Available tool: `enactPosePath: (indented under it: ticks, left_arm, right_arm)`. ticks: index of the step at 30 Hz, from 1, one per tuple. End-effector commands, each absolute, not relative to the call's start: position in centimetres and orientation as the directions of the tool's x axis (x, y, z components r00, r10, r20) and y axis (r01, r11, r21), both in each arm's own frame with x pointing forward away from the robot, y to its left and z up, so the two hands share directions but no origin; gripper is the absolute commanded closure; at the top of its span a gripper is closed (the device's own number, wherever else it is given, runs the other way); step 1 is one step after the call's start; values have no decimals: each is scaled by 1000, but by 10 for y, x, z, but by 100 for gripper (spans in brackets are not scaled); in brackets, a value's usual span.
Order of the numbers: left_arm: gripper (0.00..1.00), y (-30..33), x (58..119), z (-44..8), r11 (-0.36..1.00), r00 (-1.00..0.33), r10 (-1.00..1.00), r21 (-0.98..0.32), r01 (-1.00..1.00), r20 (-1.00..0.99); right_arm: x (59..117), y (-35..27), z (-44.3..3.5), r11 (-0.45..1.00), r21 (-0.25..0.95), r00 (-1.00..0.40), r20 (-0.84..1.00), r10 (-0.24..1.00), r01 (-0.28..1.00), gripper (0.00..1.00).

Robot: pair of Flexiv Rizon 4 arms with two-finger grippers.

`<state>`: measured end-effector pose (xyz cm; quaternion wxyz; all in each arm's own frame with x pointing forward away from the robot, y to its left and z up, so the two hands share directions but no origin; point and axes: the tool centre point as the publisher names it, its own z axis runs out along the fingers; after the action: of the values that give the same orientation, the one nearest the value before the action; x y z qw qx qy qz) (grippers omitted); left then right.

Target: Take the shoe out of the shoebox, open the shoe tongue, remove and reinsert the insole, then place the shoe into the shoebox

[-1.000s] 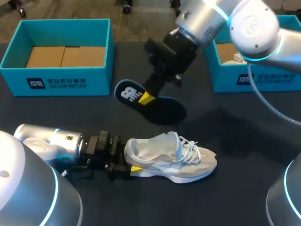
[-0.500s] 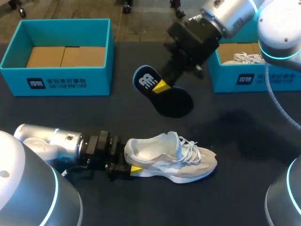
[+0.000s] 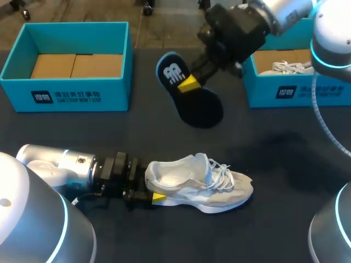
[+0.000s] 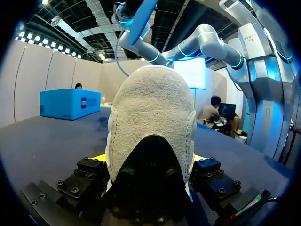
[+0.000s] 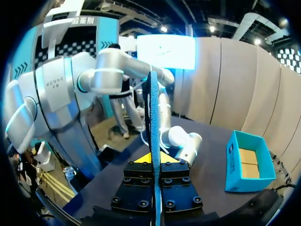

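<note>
A white-grey shoe [image 3: 200, 183] lies on its sole on the dark table, toe to the right. My left gripper [image 3: 152, 189] grips its heel from the left, one finger on each side. In the left wrist view the heel [image 4: 150, 117] fills the gap between that gripper's [image 4: 149, 165] fingers. My right gripper [image 3: 189, 83] hangs above the table's far middle, shut on a dark insole [image 3: 198, 107] with a white logo. In the right wrist view the insole [image 5: 153, 117] stands edge-on between the fingers of the right gripper [image 5: 154, 162].
An open blue shoebox [image 3: 71, 97] with brown card inside stands at the far left. A second blue box [image 3: 296, 92] at the far right holds another white shoe [image 3: 286, 67]. Bare table lies between the shoe and the boxes.
My right arm has carried the insole up and to the right, away from the shoe and toward the far side. The left arm and the shoe have stayed still.
</note>
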<state>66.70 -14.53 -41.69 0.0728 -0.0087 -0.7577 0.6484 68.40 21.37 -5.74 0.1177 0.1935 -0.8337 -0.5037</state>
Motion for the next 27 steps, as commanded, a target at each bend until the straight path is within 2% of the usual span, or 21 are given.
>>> enactPosePath:
  ticks: [1,12,14,22,23,24,27]
  left_arm:
    - [100,-147,668,-421,158,-989,108,-984,-82,99]
    - [100,-147,668,-421,158,-989,108,-984,-82,99]
    - [100,-147,668,-421,158,-989,108,-984,-82,99]
    - [100,-147,668,-421,158,-989,108,-984,-82,99]
    - [100,-147,668,-421,158,-989,108,-984,-82,99]
    - [100,-147,668,-421,158,-989,108,-984,-82,99]
    - [100,-147,668,-421,158,-989,108,-984,-82,99]
  right_arm:
    - [674,200,-43,422,885,-909,-6,-416,-199,100]
    - [674,200,-43,422,885,-909,-6,-416,-199,100]
    - [672,200,-41,354,917,-931,-48,-361,-185,100]
    - [631,179,-12,275,960,-984,3,-176,-46,100]
    - [625,178,-8,267,964,-989,43,-144,3,100]
    - [617,174,-3,335,940,-988,113,-103,73,100]
    - [617,174,-3,335,940,-988,113,-103,73,100]
